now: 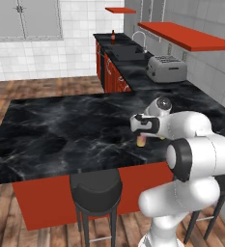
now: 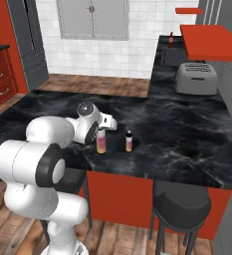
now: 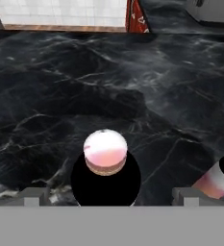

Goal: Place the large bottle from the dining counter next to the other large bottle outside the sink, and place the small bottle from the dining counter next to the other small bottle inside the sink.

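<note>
Hand view looks down the gripper [image 3: 106,197] at a bottle with a white cap and pink band [image 3: 105,153], standing upright on the black marble dining counter [image 3: 60,96]; it sits between the two finger tips [image 3: 34,196], which stand spread wide on either side without touching it. A second bottle [image 3: 218,181] shows at the lower right edge of that view.

From the right base view, the larger pink bottle [image 2: 101,141] stands just under the white arm's hand, and a smaller dark-capped bottle [image 2: 129,141] stands near it on the counter [image 2: 187,134]. Farther back on the side counter sits a toaster [image 2: 196,78], then the sink [image 2: 173,56] with a dark red bottle [image 2: 171,39] beside it. A black stool [image 2: 181,205] stands at the counter's near edge.
</note>
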You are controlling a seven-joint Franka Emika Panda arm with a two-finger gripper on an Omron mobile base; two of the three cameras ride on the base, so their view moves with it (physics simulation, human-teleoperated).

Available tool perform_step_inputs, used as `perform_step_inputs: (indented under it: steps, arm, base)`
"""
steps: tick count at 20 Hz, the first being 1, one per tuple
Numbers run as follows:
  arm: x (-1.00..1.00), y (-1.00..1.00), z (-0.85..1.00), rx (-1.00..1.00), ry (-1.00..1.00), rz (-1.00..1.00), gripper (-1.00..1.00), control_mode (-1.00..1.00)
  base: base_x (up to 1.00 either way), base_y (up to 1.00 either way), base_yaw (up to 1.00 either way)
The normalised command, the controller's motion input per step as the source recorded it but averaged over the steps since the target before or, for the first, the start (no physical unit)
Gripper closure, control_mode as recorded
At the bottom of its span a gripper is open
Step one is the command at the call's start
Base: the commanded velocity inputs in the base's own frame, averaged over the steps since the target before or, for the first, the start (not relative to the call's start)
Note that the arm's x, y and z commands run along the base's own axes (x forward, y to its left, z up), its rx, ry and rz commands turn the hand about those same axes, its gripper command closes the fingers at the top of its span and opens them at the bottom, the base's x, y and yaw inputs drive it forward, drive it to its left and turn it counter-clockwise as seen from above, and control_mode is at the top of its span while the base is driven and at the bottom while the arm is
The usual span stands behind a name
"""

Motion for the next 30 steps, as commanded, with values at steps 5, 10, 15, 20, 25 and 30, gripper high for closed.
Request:
perform_step_inputs:
  steps: [5,10,15,20,25,30]
  arm:
    - [0.25,0.00,-0.02,0.00,0.19,0.00,-1.00,-1.00]
    - [0.14,0.00,-0.08,0.00,0.06,0.00,-1.00,-1.00]
    - [0.00,0.06,-0.40,0.00,-0.06,0.02,-1.00,-1.00]
    - [0.00,0.14,-0.67,0.00,-0.07,0.03,1.00,-1.00]
    - [0.01,0.00,-0.41,0.00,-0.05,0.04,1.00,-1.00]
    - [-0.09,0.00,0.06,0.00,-0.01,0.05,1.00,-1.00]
  base:
    - [0.00,0.00,0.00]
    - [0.00,0.00,0.00]
    - [0.00,0.00,0.00]
    - [0.00,0.00,0.00]
    - [0.00,0.00,0.00]
    - [0.00,0.00,0.00]
